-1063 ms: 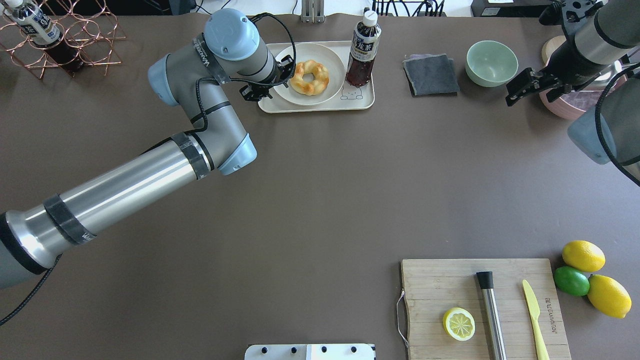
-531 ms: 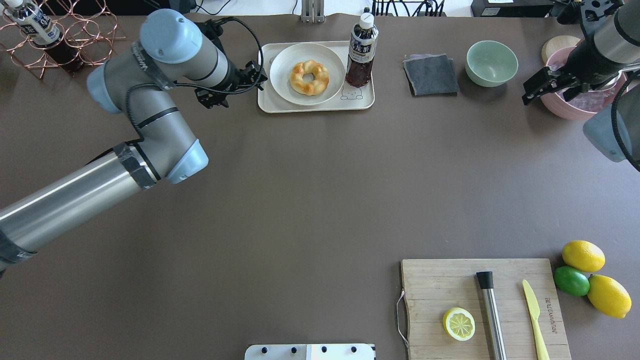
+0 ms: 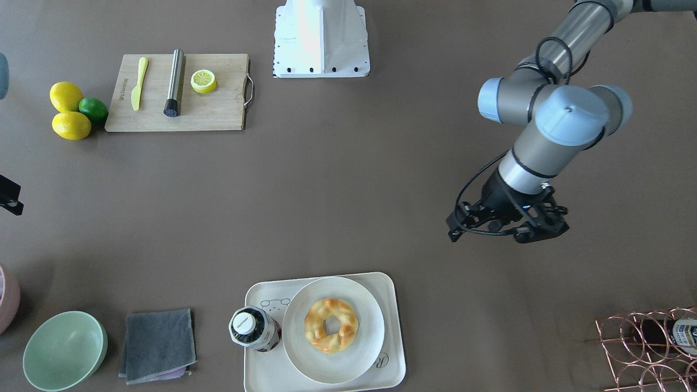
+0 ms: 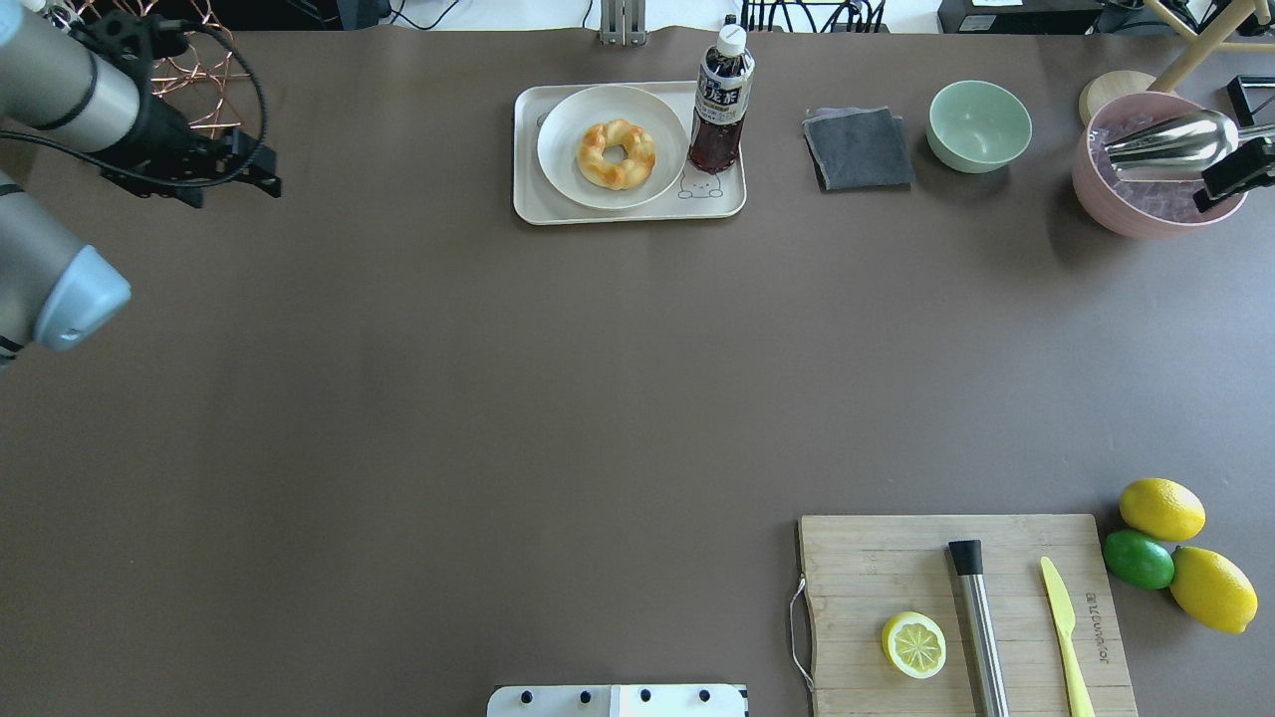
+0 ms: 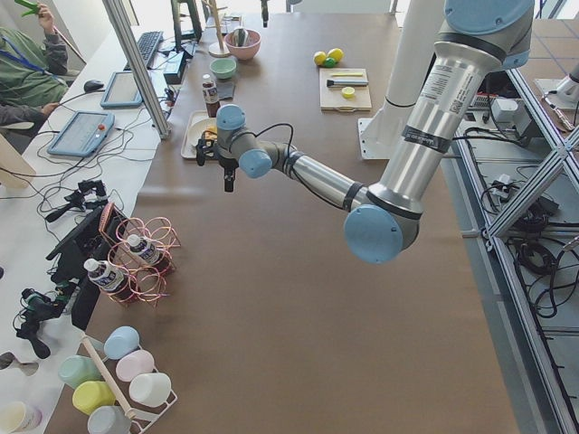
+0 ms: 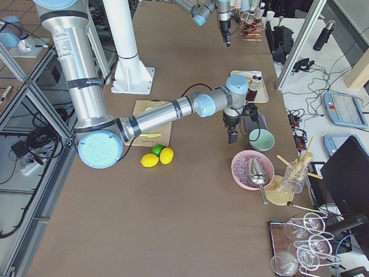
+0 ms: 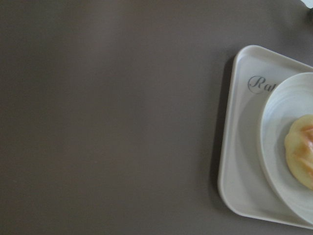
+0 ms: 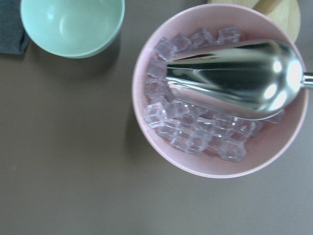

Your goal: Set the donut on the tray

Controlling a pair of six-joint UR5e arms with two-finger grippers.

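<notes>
Two tools carry nothing visible: the left tool [image 4: 249,174] hangs upper left and the right tool [image 4: 1235,171] sits at the right edge; both are wide open. The donut [image 4: 617,153] lies on a plate [image 4: 570,119] on the tray [image 4: 525,201], upper centre. Placement looks done; the next move seems only to park the arms.

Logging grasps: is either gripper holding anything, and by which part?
Nothing held: the golden-yellow braided ring donut lies free on the round off-white plate.

Tray [image 7: 242,161] — cursive "Ra…"
</notes>
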